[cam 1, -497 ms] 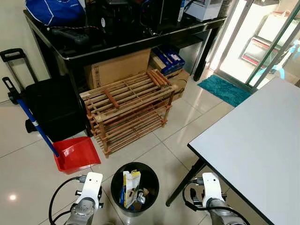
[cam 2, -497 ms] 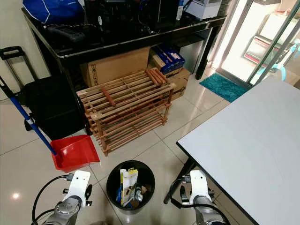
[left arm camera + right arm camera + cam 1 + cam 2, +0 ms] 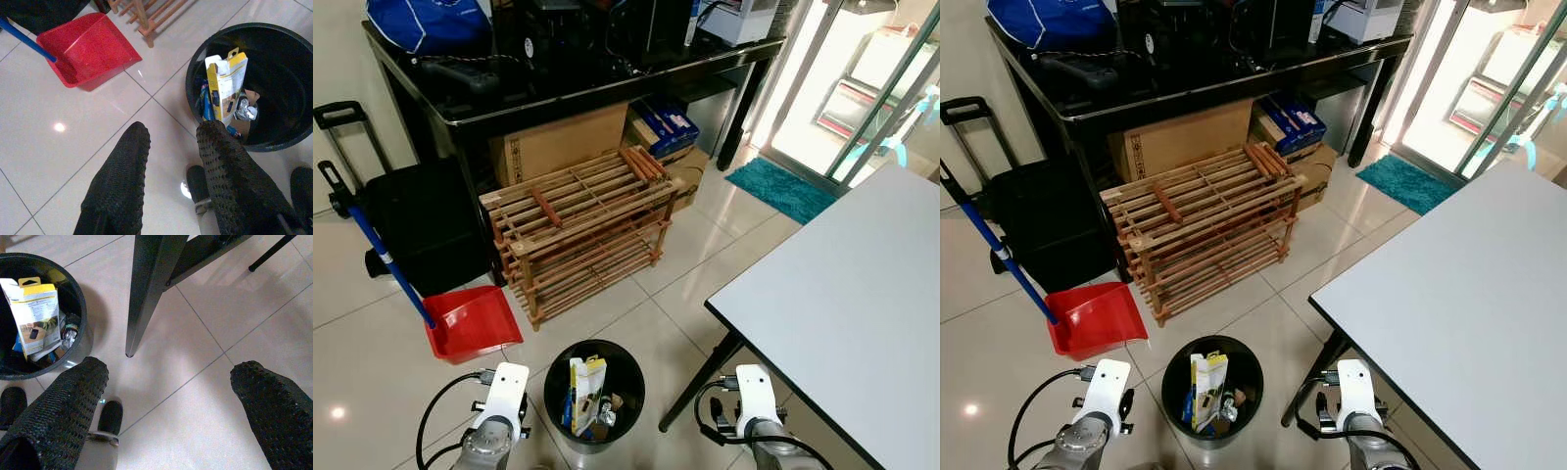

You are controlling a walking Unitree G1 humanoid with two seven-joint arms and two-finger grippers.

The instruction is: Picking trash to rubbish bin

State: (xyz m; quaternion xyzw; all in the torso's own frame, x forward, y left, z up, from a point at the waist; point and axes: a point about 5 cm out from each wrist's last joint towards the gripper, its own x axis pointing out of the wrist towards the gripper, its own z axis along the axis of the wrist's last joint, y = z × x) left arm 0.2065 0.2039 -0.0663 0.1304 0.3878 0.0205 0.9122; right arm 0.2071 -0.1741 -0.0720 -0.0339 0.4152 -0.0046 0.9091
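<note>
A round black rubbish bin [image 3: 628,357] stands on the tiled floor between my two arms. Inside it stands a yellow-and-white package [image 3: 587,387] among other small litter. My left wrist [image 3: 499,401] hangs to the left of the bin. In the left wrist view my left gripper [image 3: 173,132] is open high above the tiles, with nothing between its fingers and the bin [image 3: 274,34] just beyond them. My right gripper [image 3: 171,369] is wide open over bare tiles, beside the table leg [image 3: 146,289], with the bin [image 3: 80,298] off to one side.
A white table [image 3: 862,304] on black legs fills the right. Ahead are a wooden shoe rack [image 3: 578,220], a black desk [image 3: 568,78] with cardboard boxes under it, and a black trolley case [image 3: 411,215]. A red dustpan [image 3: 470,321] lies left of the bin.
Both wrists have stayed in about the same place in the eye views. The bin and its contents are unmoved.
</note>
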